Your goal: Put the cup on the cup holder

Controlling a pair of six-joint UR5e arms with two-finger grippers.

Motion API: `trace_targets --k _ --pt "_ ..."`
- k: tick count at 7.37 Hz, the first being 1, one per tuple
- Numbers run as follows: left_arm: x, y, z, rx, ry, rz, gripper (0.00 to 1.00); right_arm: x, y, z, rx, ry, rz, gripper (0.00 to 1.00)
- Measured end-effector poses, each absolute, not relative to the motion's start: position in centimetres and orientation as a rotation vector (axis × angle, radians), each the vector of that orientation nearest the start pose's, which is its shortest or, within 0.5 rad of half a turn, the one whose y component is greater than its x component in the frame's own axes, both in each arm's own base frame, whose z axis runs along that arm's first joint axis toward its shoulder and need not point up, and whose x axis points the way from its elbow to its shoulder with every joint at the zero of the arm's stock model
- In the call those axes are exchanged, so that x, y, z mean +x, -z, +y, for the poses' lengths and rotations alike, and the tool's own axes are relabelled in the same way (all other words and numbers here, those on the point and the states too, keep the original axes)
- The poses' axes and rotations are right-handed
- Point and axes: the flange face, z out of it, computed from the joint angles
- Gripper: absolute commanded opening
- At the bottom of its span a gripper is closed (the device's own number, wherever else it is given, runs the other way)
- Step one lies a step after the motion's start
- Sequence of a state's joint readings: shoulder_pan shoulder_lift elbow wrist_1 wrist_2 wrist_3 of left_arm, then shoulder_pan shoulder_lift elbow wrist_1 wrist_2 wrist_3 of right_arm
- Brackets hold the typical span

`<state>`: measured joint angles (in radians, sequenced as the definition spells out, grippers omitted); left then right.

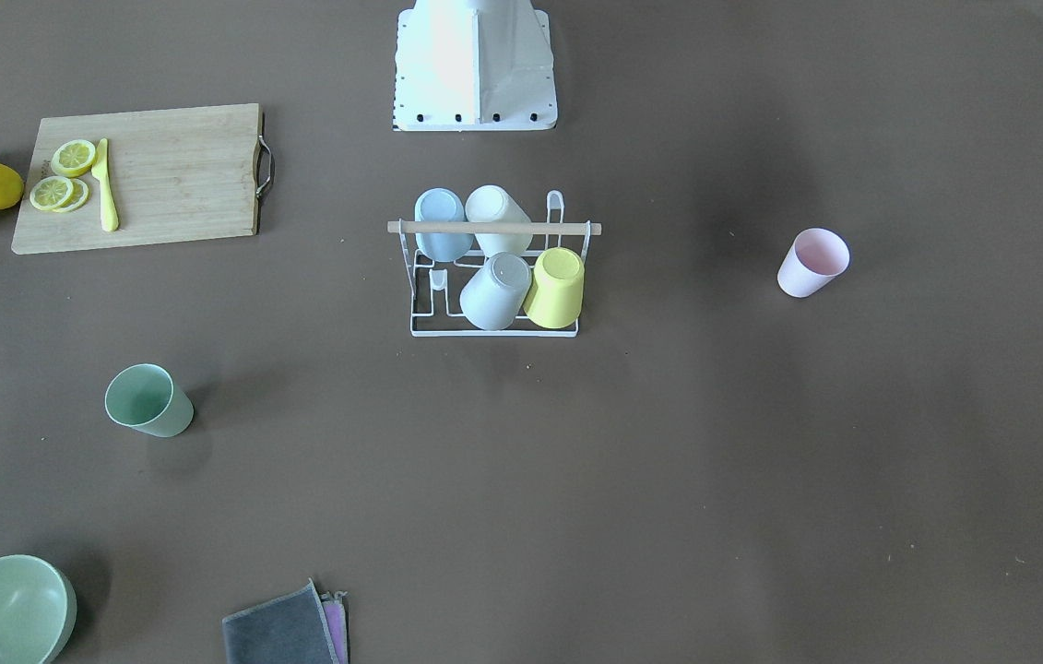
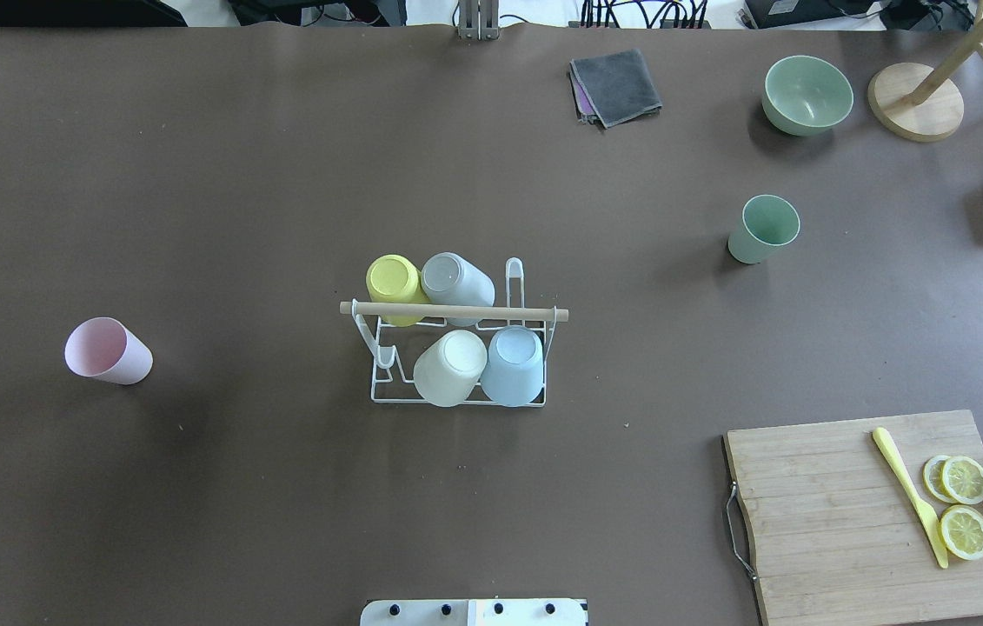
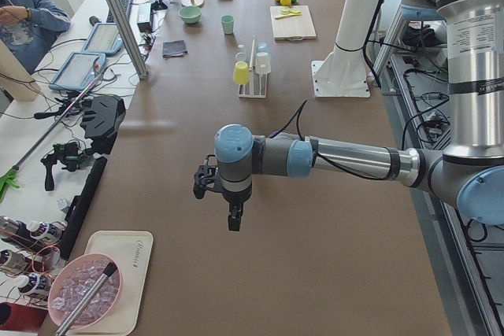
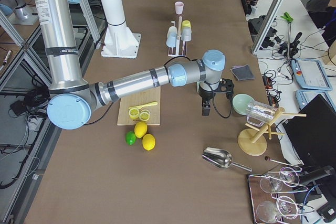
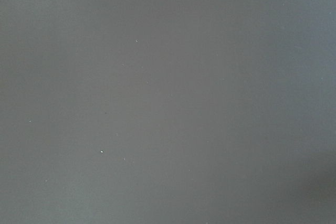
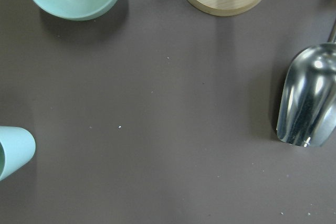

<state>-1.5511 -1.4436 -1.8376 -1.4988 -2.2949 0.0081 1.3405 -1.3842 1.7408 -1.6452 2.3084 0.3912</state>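
Left gripper: the left gripper (image 3: 234, 222) hangs over a bare part of the brown table (image 2: 239, 174). It shows only from the side, so I cannot tell if it is open or closed.
Right gripper: the right gripper (image 4: 206, 109) hangs over the table near the small pale green plastic cup (image 2: 762, 229). I cannot tell if it is open or closed either.
Green cup: it stands mouth up on the robot's right, well apart from the rack.
Pink cup: the small pale pink plastic cup (image 2: 109, 352) stands mouth up on the robot's left, also well apart.
Cup holder: the small white wire cup holder (image 2: 456, 311), with a light wooden rod on top, sits in the middle. A yellow cup (image 2: 393, 280), grey cup (image 2: 452, 276), white cup (image 2: 452, 365) and light blue cup (image 2: 515, 363) sit on it upside down. A bare prong (image 2: 514, 271) is free, and one more.
How a cup handles: it looks light, stiff and smooth, so it may slip or tip.
Where to hold: probably around the middle of the wall, gently, then turn it mouth down over a free prong.
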Motion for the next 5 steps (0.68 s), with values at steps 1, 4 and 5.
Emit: trace_targets --k 1,4,5 --pt "-5.8 -59.2 -45.1 0.068 -0.057 0.715 0.98 -7.7 -47.0 -57.7 0.029 -0.056 -0.787 1.00" --pt "-3.6 -55.8 -51.5 -0.068 -0.066 0.633 0.98 -11.6 -41.6 -65.4 -0.031 -0.062 -0.806 1.00" --pt "-0.9 -54.6 -54.7 -0.165 -0.086 0.613 0.98 -13.9 -39.9 -67.6 -0.049 -0.048 -0.813 1.00"
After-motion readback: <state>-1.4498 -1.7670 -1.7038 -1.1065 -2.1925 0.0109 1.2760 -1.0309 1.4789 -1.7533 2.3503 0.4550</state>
